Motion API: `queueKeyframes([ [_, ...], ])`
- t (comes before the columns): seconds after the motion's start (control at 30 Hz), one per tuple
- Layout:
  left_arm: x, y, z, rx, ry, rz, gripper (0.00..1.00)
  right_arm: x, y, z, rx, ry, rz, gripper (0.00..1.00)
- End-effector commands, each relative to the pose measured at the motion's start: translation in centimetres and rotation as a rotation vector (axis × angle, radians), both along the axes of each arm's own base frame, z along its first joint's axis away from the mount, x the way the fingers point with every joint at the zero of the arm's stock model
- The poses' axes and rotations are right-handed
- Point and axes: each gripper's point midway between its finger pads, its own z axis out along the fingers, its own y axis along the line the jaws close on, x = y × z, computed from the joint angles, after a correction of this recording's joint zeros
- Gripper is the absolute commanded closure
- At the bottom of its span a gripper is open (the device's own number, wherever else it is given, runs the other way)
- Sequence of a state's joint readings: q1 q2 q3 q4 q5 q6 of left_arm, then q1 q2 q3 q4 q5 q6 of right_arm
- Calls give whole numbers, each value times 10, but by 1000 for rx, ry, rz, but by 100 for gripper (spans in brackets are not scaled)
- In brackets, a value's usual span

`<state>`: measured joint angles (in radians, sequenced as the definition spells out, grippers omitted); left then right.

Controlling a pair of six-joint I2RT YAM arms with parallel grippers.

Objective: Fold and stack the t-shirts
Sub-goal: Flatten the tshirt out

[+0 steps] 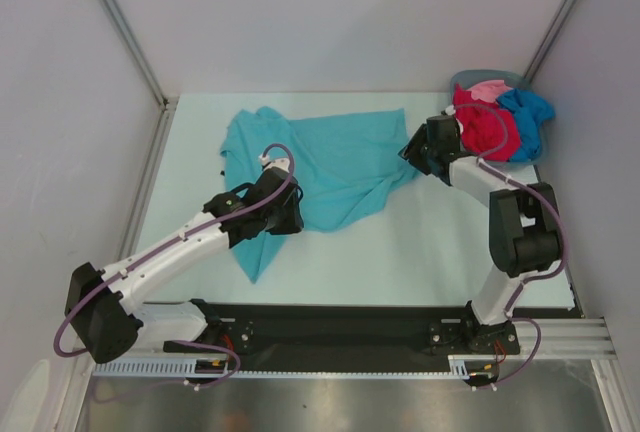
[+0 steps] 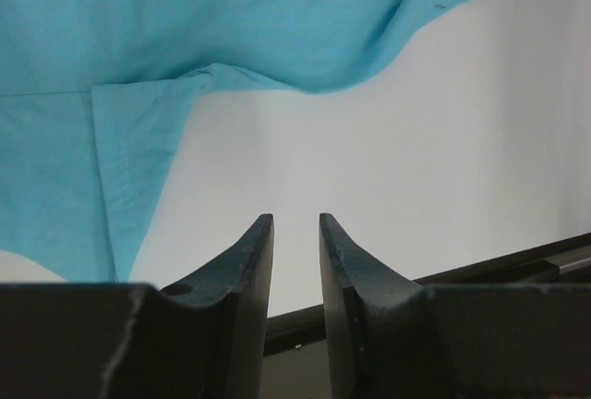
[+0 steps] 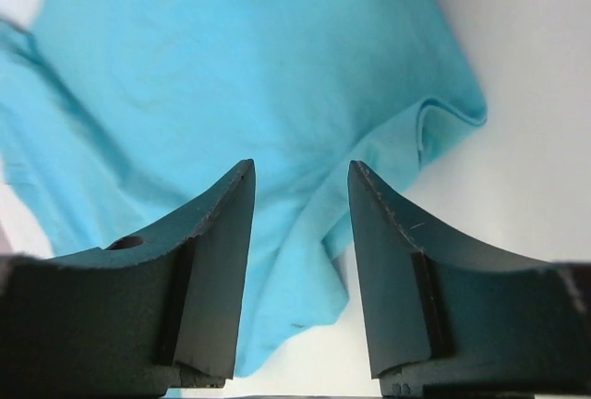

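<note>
Both empty: left gripper (image 2: 295, 219), jaws slightly apart; right gripper (image 3: 300, 166), jaws half apart above teal t-shirt (image 3: 231, 66).

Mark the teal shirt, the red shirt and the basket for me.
teal shirt (image 1: 340, 157): top view, middle of its spread body.
red shirt (image 1: 482, 132): top view, middle of the bunched cloth.
basket (image 1: 503, 75): top view, far rim.

Four t-shirts (image 1: 340, 162), one basket (image 1: 478, 77), two arms (image 1: 180, 247)
</note>
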<state>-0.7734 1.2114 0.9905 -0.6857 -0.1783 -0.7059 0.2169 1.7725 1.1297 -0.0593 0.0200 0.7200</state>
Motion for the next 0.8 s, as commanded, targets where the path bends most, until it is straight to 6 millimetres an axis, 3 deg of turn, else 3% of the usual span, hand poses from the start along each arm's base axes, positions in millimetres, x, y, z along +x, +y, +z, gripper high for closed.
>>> queueKeyframes([
  [0.0,0,-6,4,-26,-23,-26,68,14,-5,55,-6,-125,-1,50],
  [0.13,0,-5,7,-32,-30,-23,69,15,-5,66,-6,-133,7,50],
  [0.37,-2,-3,6,-31,-31,-24,69,-12,-12,39,21,-105,-14,50],
  [0.5,-2,-2,4,-26,-30,-21,69,-32,-22,13,64,-93,-29,50],
  [0.77,0,-6,5,-28,-32,-32,69,-41,-27,-5,63,-70,-29,50],
])
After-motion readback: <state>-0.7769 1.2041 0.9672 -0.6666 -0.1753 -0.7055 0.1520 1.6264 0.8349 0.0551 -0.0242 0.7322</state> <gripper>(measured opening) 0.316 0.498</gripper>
